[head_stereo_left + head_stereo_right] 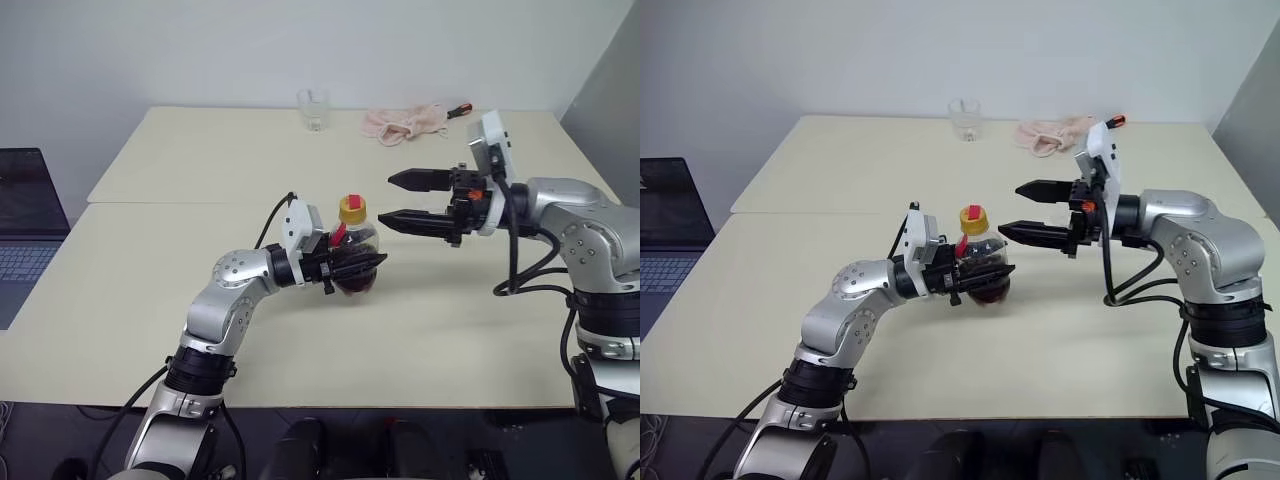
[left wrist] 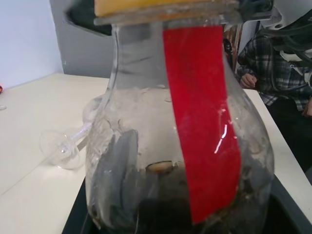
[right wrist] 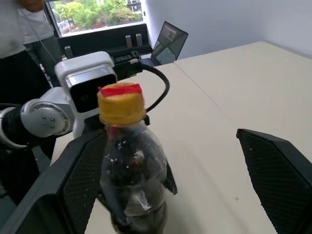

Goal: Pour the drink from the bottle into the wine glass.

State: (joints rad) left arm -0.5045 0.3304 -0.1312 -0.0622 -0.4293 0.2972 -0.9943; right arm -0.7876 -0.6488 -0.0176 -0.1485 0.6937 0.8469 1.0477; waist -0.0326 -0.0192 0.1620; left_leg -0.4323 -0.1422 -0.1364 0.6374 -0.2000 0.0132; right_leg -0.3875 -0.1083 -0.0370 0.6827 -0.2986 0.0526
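A stubby clear bottle [image 1: 355, 252] with a yellow cap [image 1: 351, 210] and a red label strip is held upright above the middle of the table. My left gripper [image 1: 362, 268] is shut on its rounded body. The dark drink [image 1: 354, 282] fills only the bottom of the bottle. My right gripper [image 1: 388, 199] is open and level, just right of the cap and not touching it. In the right wrist view the bottle [image 3: 131, 180] stands between its spread fingers [image 3: 278, 170]. In the left wrist view, past the bottle, the wine glass [image 2: 66, 145] seems to lie on its side on the table.
At the table's far edge stand a short clear tumbler [image 1: 313, 110], a crumpled pink cloth [image 1: 405, 122] and a small red-and-black tool [image 1: 458, 111]. A laptop [image 1: 25, 230] sits off the table's left side. A person in a plaid shirt [image 2: 273, 68] sits to the right.
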